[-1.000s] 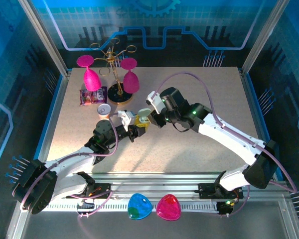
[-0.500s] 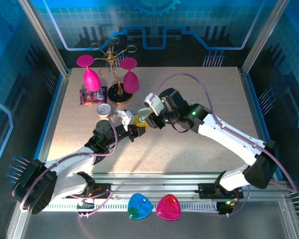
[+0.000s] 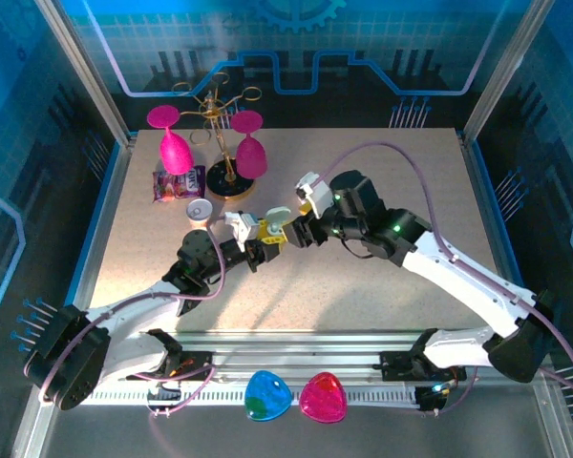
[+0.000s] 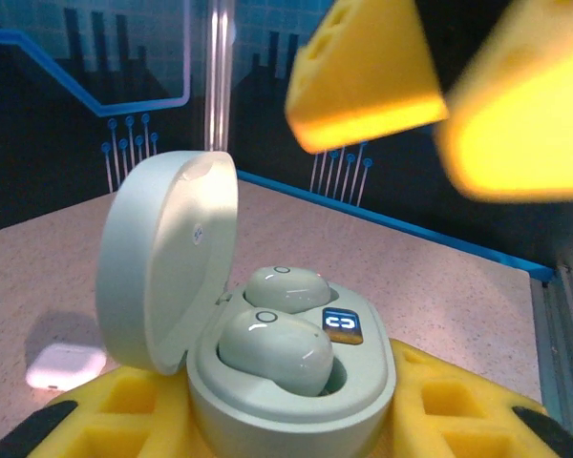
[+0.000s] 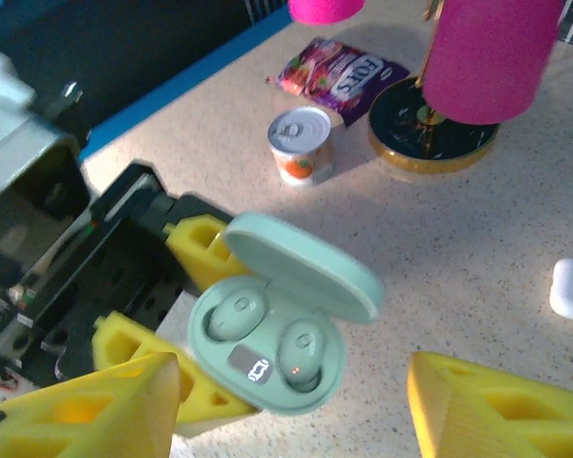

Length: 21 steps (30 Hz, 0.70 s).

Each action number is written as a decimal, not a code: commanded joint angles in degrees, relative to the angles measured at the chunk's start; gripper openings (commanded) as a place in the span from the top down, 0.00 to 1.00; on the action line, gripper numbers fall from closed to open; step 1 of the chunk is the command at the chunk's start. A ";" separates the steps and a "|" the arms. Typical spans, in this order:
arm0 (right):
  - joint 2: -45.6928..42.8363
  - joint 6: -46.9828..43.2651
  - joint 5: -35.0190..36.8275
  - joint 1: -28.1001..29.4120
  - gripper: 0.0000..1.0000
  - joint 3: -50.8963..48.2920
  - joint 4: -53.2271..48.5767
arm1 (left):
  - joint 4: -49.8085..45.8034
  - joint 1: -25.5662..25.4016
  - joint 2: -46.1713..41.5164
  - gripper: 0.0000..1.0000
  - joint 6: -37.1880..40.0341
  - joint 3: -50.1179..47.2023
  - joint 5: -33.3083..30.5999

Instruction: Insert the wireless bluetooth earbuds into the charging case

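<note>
Clamping the mint charging case [image 4: 296, 386] between its pads, the left gripper [image 3: 265, 246] holds it with the lid [image 4: 162, 258] up. 2 mint earbuds [image 4: 277, 348] sit in their wells. The right gripper [image 5: 286, 401] hangs spread wide and empty just beside. Insertion looks done; shutting the lid likely comes next.

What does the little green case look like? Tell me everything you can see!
The case is a smooth, mint-green plastic pebble, a bit shiny. Its hinged lid stands open, tipped up and back. Inside, two matching green buds sit side by side in their hollows, with a small lit screen next to them. The left gripper holds the case, with its yellow foam pads pressing on both sides.
</note>
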 commanded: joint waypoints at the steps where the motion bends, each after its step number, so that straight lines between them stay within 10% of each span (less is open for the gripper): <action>1: -0.27 5.94 -4.16 -3.23 0.32 0.21 2.03 | 3.87 0.11 0.38 0.74 4.27 -0.03 6.42; 11: 5.22 5.96 -5.44 -4.42 0.26 6.45 -5.29 | 2.26 0.06 -0.66 0.75 8.42 0.18 13.22; 21: 3.99 2.80 -8.15 -4.39 0.25 4.62 -9.12 | 2.36 0.10 0.22 0.73 3.34 1.34 7.14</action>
